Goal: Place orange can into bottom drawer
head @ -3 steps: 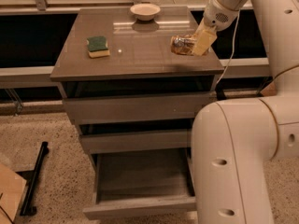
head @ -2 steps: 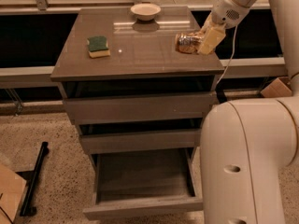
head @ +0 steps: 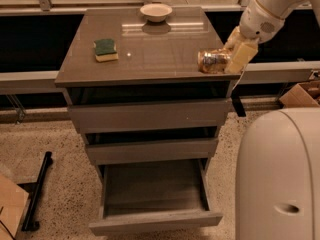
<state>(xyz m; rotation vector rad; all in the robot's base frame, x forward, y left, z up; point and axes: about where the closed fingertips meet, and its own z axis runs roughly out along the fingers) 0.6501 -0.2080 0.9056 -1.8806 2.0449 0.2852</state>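
Hovering at the cabinet's right front corner, the gripper [head: 237,57] is sitting right against the can [head: 213,61], which is held sideways in the air in its fingers. It is clamping the can. A weak hold is risking a roll off the near edge, and the upper drawer fronts are jutting into the way down. The bottom drawer [head: 155,220] is standing open well below and to the left. Counting: one can, one sponge [head: 106,50] far left, one bowl [head: 156,11] beyond, three drawers.
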